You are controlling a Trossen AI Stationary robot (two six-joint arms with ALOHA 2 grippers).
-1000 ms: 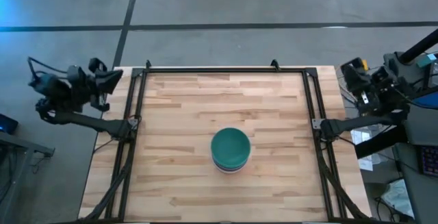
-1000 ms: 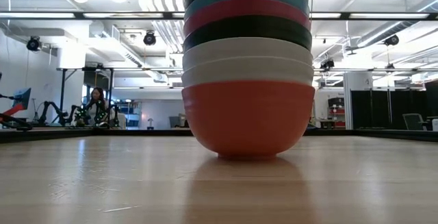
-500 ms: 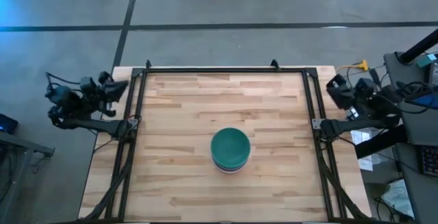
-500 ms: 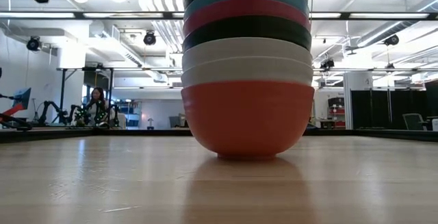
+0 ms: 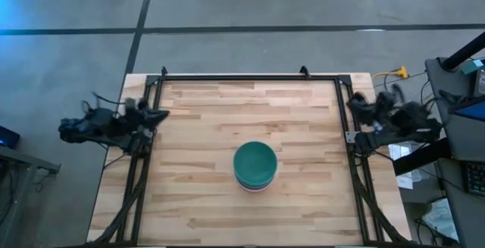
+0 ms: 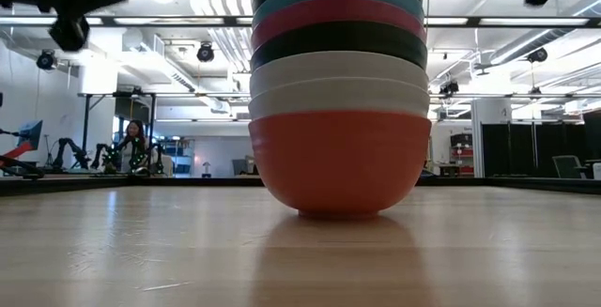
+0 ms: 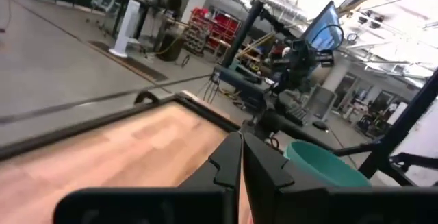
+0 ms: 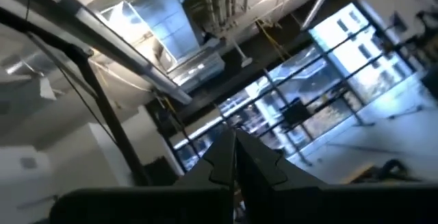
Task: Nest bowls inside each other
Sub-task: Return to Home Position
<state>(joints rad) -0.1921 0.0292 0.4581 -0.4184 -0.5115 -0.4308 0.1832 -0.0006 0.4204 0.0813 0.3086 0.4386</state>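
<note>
While the left arm (image 5: 98,130) and right arm (image 5: 405,119) hang at opposite table (image 5: 197,119) edges, I see the bowls (image 5: 255,166) nested in one stack (teal uppermost) mid-table; both arms' jaws pressed together, empty.

I can't read any text, label, brand or number on any of my feeds. The only candidate is a lit screen (image 7: 321,31) out in the room on the left wrist view, and it's too blurred to make anything out.
</note>
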